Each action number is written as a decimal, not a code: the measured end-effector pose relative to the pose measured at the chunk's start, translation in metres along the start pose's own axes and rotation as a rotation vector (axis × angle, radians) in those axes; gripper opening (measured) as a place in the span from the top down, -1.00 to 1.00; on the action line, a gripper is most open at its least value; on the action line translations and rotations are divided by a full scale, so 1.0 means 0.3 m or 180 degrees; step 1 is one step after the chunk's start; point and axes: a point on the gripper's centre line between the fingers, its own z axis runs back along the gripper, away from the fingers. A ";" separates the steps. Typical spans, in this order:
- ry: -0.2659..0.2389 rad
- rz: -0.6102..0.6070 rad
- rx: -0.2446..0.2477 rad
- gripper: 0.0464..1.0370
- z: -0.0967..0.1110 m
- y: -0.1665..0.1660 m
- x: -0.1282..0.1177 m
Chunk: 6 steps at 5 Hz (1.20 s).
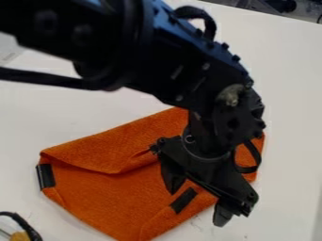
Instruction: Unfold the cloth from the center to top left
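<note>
The pincer (196,204) gapes wide above the orange cloth (104,200), which lies partly folded from centre to lower left on the white surface (289,103); dark clutter (281,5) sits upper right.

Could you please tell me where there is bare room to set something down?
The table is bare to the right of the cloth and arm, with a smaller patch between the cloth and the arm's cable. It is crowded over the cloth, where the gripper hangs, and by the cord at lower left.
</note>
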 end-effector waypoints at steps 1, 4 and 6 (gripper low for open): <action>0.0044 -0.0017 0.0011 -0.93 -0.011 0.000 -0.006; 0.0068 -0.0379 -0.0063 -0.93 -0.086 0.157 0.165; 0.0005 -0.0651 -0.0288 -0.93 -0.174 0.249 0.309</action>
